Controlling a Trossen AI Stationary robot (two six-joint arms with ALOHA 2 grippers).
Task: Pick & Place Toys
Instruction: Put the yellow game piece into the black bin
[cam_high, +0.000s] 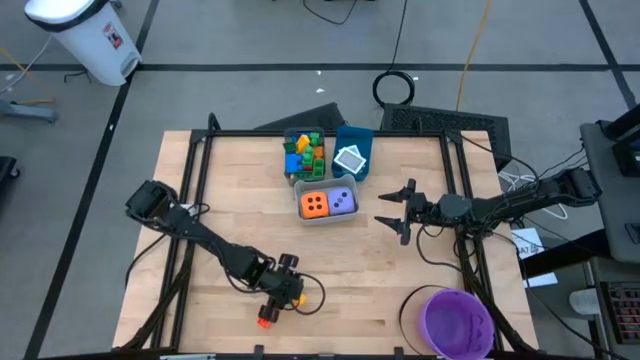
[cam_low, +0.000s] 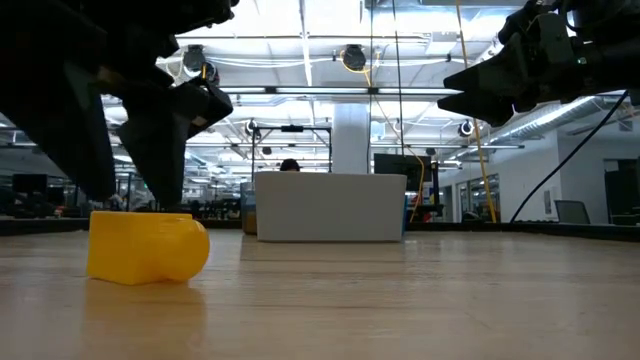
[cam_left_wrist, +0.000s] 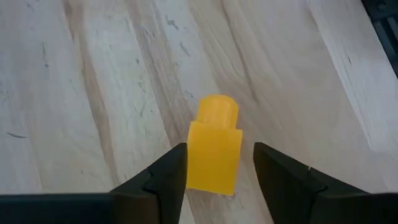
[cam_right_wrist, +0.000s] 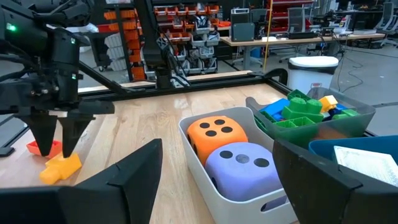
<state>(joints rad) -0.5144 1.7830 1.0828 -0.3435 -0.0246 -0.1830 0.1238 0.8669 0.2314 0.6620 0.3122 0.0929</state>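
Your left gripper (cam_left_wrist: 214, 180) straddles the yellow brick (cam_left_wrist: 214, 149) lying on the worktop (cam_left_wrist: 93, 93), fingers spread, not pinching. Your right gripper (cam_high: 398, 212) hovers spread beside the dice bin (cam_high: 326, 217).

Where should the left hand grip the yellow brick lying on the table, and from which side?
Grip the yellow brick across the flat sides of its square body, not the round stud. Come straight down from above: it lies on its side, and the open left hand already straddles it.
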